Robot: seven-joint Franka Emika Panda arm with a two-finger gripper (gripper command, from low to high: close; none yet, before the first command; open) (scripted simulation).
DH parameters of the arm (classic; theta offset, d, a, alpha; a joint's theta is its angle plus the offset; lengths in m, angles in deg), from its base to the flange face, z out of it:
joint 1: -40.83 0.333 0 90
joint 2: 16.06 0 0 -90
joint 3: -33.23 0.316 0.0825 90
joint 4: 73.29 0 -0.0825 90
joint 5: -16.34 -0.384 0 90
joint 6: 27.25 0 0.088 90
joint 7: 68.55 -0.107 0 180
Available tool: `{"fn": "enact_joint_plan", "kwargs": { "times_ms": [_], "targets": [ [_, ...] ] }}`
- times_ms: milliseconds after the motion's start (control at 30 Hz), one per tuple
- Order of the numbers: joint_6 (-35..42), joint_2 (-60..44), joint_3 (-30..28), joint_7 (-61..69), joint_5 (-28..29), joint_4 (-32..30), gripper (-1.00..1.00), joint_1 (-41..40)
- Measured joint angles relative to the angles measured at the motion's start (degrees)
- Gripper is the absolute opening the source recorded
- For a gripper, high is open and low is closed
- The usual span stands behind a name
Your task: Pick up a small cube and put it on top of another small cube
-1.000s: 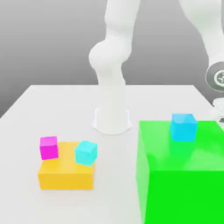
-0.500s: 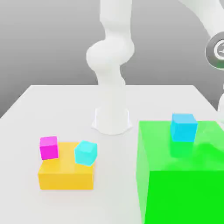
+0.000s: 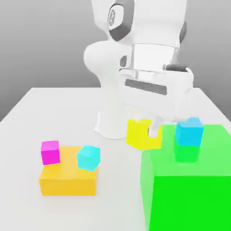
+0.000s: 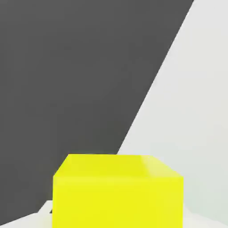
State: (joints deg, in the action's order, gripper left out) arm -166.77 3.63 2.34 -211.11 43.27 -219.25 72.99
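Exterior view first: the hand (image 3: 149, 131) is clamped shut on the yellow cube (image 3: 140, 134), which hangs in the air, well clear of the white bench (image 3: 54, 113). It sits just beside the upper edge of the big green block (image 3: 189, 189), on the exterior view's left of it. A blue cube (image 3: 189, 131) rests on top of that green block, near the carried cube. Over on the exterior view's left there's a flat orange block (image 3: 67, 178) with a magenta cube (image 3: 50, 152) and a tilted cyan cube (image 3: 88, 157) on it.

Hand view: the yellow cube (image 4: 118, 191) looms right in front of the camera, with pale bench (image 4: 196, 111) surface and dark background behind it.

So the pickup looks done to me. What's left is getting it above one of the other small cubes, setting it down square, and letting go. My guess is the blue one, since it's closest, but I can't say for sure.
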Motion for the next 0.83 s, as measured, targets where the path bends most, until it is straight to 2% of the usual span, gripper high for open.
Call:
{"fn": "enact_joint_plan", "kwargs": {
  "times_ms": [367, 467, 533, 567, 733, 767, 833],
  "targets": [
    [4.1, 9.2, -7.4, -21.5, 0.5, -9.7, -1.0, -21.1],
    [3.6, 8.5, -3.3, -23.3, -4.6, -12.7, -1.0, -32.8],
    [3.2, 7.4, 3.3, -23.4, -9.5, -14.9, -1.0, -42.1],
    [1.9, 6.1, 5.1, -23.4, -10.6, -15.6, -1.0, -44.2],
    [-8.9, -3.2, 3.7, -22.8, -12.4, -18.0, -1.0, -43.9],
    [-10.6, -4.6, 3.4, -22.5, -12.8, -18.4, 1.0, -43.5],
    [-10.6, -4.6, 3.4, -22.5, -12.8, -18.4, 1.0, -43.5]
  ]
}}
